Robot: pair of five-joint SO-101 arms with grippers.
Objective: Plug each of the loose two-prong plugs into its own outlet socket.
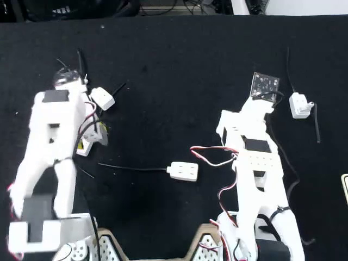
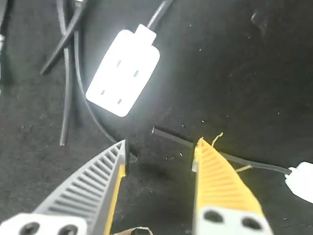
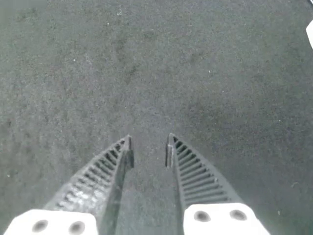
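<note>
A black cloth table holds two white robot arms, seen from above. Near its centre lies the middle socket block, white, on a thin black cord. A second socket block, white with paired slots facing up, lies to the left of the middle one and farther back, among loose black cords. A white socket block with a plug against it, each on its own cord, lies well to the right of the middle block and farther back; the plug's prongs can't be made out at this size, so whether it is seated in the block can't be told.

The left gripper hangs left of the middle block, just short of the second one, with its fingers partly open and empty. The right gripper, to the right of the middle block, has its fingers nearly together over bare cloth, holding nothing.

The plug is probably light, hard and smooth, with a springy cord that tugs. It would be best pinched across the flat sides of its body, not by the cord. The sockets will likely slide unless braced.
</note>
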